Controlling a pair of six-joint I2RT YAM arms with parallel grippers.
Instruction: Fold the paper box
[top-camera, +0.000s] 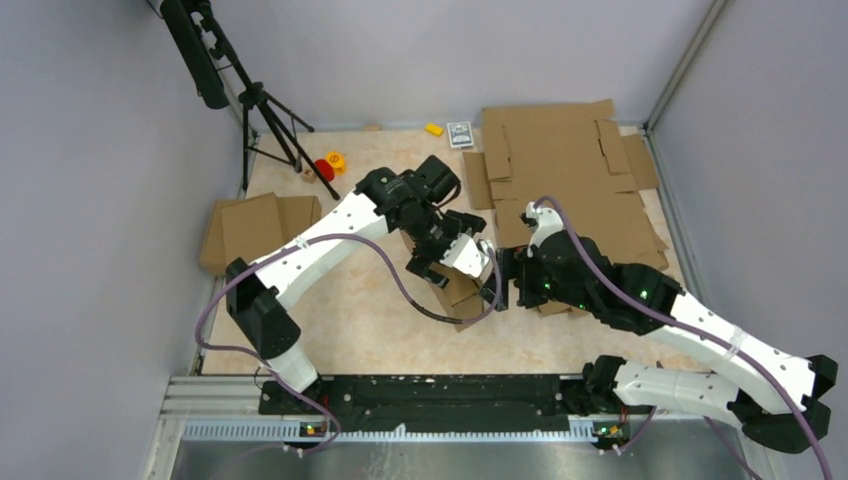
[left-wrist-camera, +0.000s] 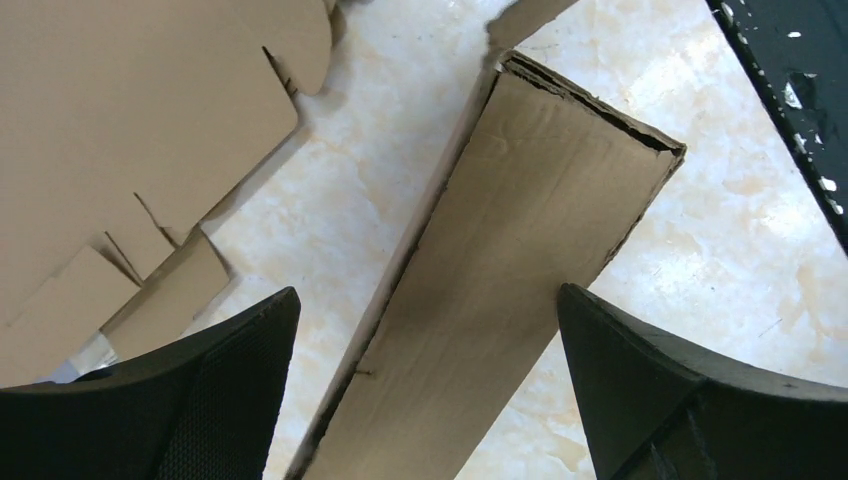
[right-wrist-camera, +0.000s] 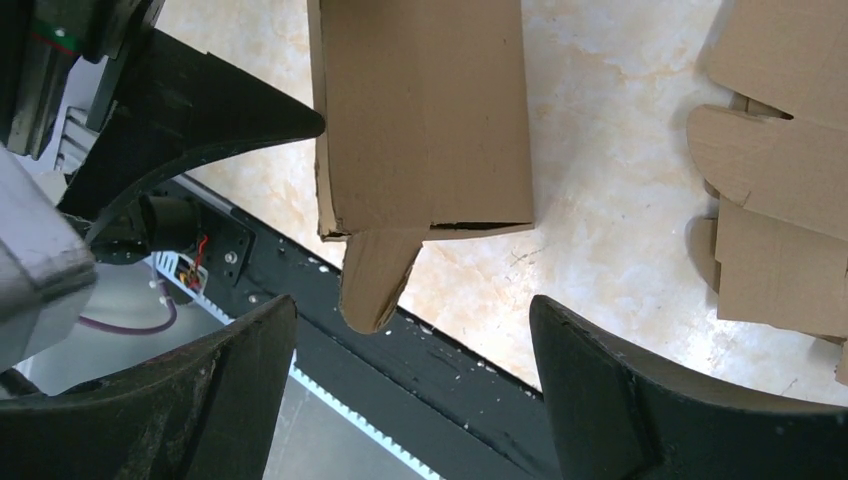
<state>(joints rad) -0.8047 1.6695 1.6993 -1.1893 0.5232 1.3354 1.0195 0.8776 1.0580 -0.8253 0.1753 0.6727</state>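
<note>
The paper box (left-wrist-camera: 540, 230) runs 7 to 1 o'clock under the released left gripper (left-wrist-camera: 428, 298). The right gripper (right-wrist-camera: 412, 300), also released, has it at 12 o'clock.

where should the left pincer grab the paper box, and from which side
Probably across the long folded panel of the paper box, coming from above: its two straight long edges run between the left pincer's open fingers, narrower than their gap.
</note>
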